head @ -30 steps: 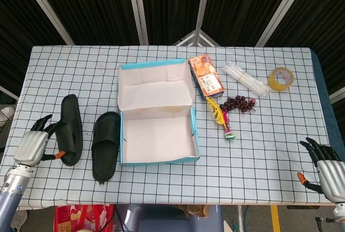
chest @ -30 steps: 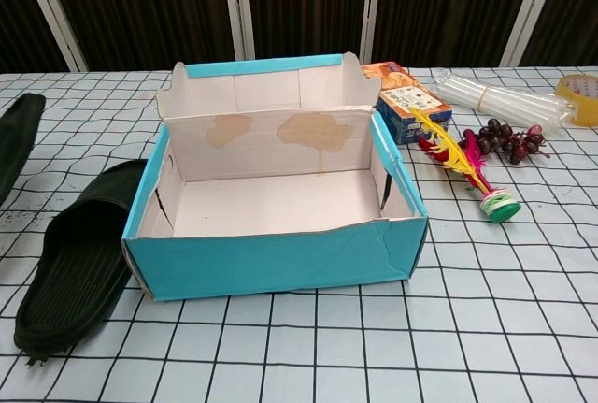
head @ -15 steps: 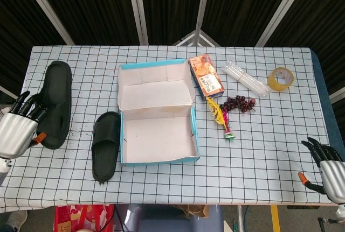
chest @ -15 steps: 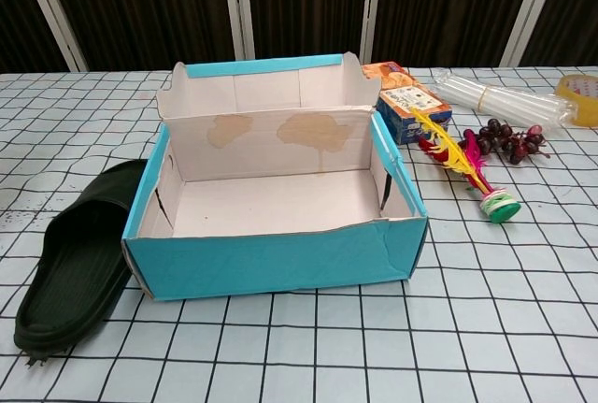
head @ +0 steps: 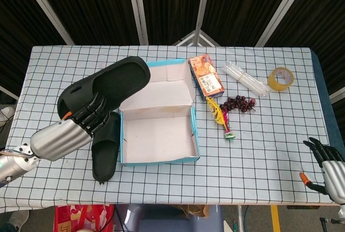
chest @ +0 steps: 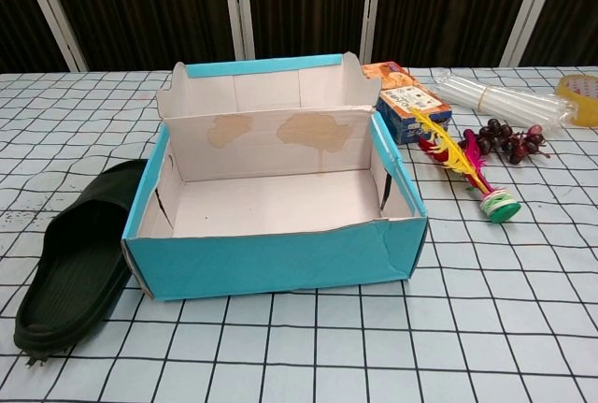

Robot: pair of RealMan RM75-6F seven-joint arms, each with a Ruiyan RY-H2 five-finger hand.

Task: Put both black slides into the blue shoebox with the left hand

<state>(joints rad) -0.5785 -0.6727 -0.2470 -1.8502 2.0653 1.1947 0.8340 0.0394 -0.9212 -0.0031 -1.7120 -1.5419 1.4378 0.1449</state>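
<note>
The left hand (head: pixel 64 135) has its fingers (head: pixel 91 114) clamped on one black slide (head: pixel 105 84), which is raised off the worktop (head: pixel 269 135) and reaches up and to the right of those fingers, over the left rear corner of the open blue shoebox (head: pixel 156 116). The second black slide (chest: pixel 75 263) lies flat just below the fingers, touching the shoebox's left wall. The right hand (head: pixel 329 164) holds nothing, its fingers apart, at the worktop's near right corner, well apart from the shoebox
</note>
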